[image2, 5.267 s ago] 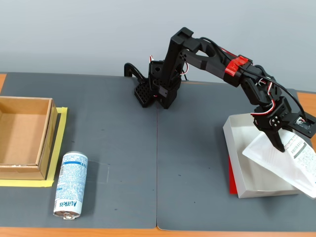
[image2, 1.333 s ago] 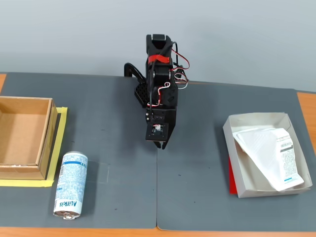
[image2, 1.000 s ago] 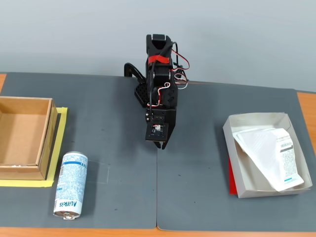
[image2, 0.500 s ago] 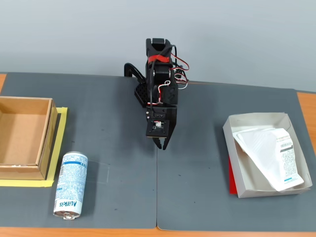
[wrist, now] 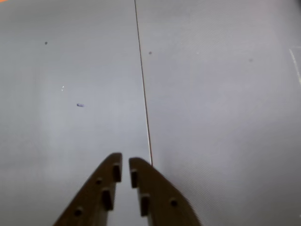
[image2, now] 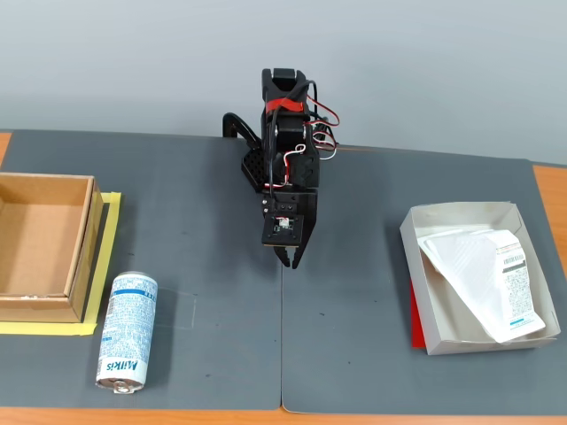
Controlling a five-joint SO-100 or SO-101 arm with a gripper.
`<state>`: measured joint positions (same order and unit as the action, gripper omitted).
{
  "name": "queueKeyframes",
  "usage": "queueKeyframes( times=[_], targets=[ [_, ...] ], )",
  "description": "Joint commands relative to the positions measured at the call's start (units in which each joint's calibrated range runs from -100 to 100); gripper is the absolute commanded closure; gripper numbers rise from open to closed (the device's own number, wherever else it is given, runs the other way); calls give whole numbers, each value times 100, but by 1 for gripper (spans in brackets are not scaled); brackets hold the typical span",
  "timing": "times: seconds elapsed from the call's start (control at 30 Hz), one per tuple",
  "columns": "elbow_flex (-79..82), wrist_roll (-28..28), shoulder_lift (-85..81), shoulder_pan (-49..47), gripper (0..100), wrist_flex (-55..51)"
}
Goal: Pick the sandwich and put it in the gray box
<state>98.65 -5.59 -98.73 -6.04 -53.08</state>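
The sandwich [image2: 485, 274] lies inside the gray box [image2: 416, 266] at the right of the fixed view, its clear wedge pack leaning across the tray with the white barcode label turned up toward the near right corner; the label's print is too small to read. A red sheet [image2: 414, 312] shows beneath the box's left edge, probably marking the drop spot. Judged from this layout, the placing step appears complete. The tool [image2: 290, 259] hangs at mid-worktop, well apart from the box, pointing down over the seam [image2: 282, 354] between the two dark mats. In the wrist view the tool [wrist: 125, 162] shows its two dark fingers nearly together, with only a narrow slit between the tips and nothing held; it is clenched and empty, consistent with a folded rest posture. Only bare gray worktop [wrist: 211, 117] and the seam line [wrist: 143, 94] lie beneath it. At the left of the fixed view a brown cardboard box [image2: 40, 243] sits on a yellow sheet [image2: 106, 257], again likely a position marker, and appears empty. Just beside it a blue-white can [image2: 127, 332] lies on its side, its wording "Milkis" legible near the lower end. Neither item belongs to the task, and both lie well apart from the tool.
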Motion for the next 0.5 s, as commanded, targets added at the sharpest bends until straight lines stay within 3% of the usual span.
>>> queueKeyframes(
  times=[0.0,0.47],
  targets=[
    [35,4,-51,26,98,39],
    [44,-6,-51,26,98,56]
  ],
)
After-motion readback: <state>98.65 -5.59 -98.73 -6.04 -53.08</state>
